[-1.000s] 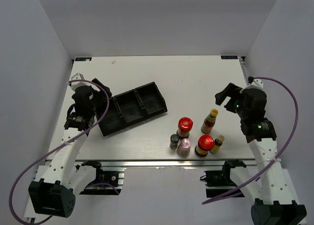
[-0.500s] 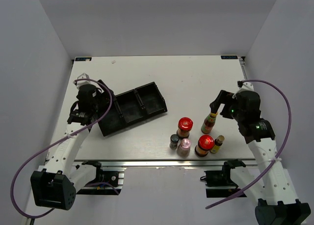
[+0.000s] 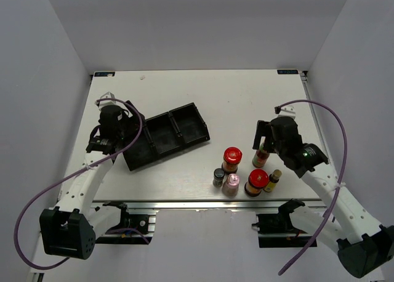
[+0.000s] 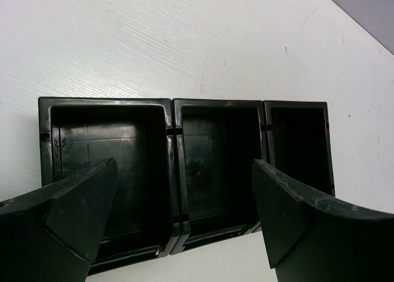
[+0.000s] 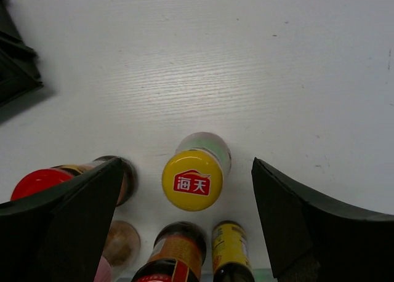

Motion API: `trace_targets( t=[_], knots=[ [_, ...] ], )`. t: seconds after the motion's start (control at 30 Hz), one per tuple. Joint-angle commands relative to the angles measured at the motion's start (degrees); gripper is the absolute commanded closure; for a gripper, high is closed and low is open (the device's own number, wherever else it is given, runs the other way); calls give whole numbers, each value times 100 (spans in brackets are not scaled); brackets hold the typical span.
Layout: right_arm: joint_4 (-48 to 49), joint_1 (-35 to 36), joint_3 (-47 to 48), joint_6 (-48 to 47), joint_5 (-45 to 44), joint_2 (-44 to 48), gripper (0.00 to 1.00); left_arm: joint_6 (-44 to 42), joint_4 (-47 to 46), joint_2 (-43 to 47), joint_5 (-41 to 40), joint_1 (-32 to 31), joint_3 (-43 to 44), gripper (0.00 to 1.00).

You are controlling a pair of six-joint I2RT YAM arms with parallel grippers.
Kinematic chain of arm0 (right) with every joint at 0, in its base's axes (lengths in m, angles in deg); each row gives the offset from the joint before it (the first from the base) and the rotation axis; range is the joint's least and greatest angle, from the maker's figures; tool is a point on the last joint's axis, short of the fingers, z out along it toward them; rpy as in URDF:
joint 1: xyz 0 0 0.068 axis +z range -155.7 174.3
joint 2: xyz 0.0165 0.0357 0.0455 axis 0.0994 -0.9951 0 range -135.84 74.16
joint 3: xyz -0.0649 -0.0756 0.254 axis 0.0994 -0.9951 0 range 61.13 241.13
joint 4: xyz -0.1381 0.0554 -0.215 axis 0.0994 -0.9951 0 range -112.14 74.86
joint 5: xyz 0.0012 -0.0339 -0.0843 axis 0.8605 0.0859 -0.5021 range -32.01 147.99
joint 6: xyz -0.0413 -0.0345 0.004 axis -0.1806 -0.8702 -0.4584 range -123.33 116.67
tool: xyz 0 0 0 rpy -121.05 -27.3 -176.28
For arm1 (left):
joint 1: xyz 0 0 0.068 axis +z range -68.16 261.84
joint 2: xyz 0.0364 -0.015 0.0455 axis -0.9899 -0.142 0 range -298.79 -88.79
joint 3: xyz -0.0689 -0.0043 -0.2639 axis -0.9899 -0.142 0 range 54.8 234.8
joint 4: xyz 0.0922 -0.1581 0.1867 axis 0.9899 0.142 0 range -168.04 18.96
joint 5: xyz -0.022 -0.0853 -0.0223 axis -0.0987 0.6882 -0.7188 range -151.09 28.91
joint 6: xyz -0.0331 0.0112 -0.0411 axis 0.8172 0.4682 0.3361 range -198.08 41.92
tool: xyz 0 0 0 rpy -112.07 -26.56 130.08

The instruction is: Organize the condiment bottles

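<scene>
Left hand [image 4: 184, 171] and right hand [image 5: 186, 166] are gaping wide, empty; white wood-grain counter [image 3: 234, 91] is lying beneath them, pale grey walls [image 3: 184, 23] enclosing.

Both arms lean forward, left tool [image 4: 184, 165] and right tool [image 5: 186, 163] angled down, jaws wide apart.

White table [image 5: 246, 60]: matt, with fine wood-like grain lines. Black tray [image 4: 172, 117]: glossy plastic, with soft reflections and light scuffs on the compartment floors. The left gripper fingers [image 4: 80, 214] and right gripper fingers [image 5: 289, 226] are black plastic, matt and slightly grainy. Centre of the right wrist view, yellow-capped bottle [image 5: 192, 180]: smooth shiny plastic cap with a printed red logo. Lower left, red-lidded jar [image 5: 34, 182]: glossy lid. Bottom edge, slim bottle [image 5: 231, 251]: shiny printed yellow label. Top view, rail [image 3: 184, 203] along the table's lower edge: bare silvery metal. Purple cable [image 3: 308, 101]: smooth sheath.
</scene>
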Motion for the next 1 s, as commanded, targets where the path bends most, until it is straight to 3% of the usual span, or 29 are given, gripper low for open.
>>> trace_targets(
  t=[0.0, 0.2, 0.47, 0.87, 0.97],
  knots=[
    [-88, 132, -54, 243, -770, -183, 11, -73, -67, 19, -19, -3, 199, 2],
    [245, 264, -317, 314, -928, -175, 26, -73, -40, -68, -54, -3, 199, 2],
    [791, 264, -485, 59, -972, -271, 32, -82, 21, -253, -159, -3, 252, 2],
    [1028, 264, -554, -64, -1157, -412, 52, -108, 30, -200, -282, -3, 208, 2],
    [1151, 255, -625, -100, -1201, -368, 64, -100, 57, -192, -326, -3, 208, 2]
  ],
)
